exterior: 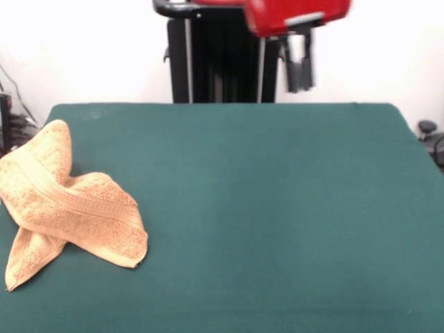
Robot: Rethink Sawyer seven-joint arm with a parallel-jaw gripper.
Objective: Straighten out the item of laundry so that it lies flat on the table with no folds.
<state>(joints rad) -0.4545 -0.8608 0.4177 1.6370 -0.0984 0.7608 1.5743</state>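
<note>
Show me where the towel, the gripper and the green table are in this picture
towel [76, 208], front view, on the ribbed band across its crumpled middle.
gripper [300, 78], front view, between its dark fingertips, hanging under the red arm.
table [277, 208], front view, on bare green cloth right of the towel.

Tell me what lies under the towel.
The towel lies crumpled and folded over itself on the green table. Its lower layers and the table beneath it are covered.

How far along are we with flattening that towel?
Nothing looks done yet: the orange-tan terry-cloth towel lies twisted and folded over itself at the edge of the dark green felt-topped table. Nothing is in hand: the red arm's gripper hangs high, away from it. Grasping and spreading remain.
</note>
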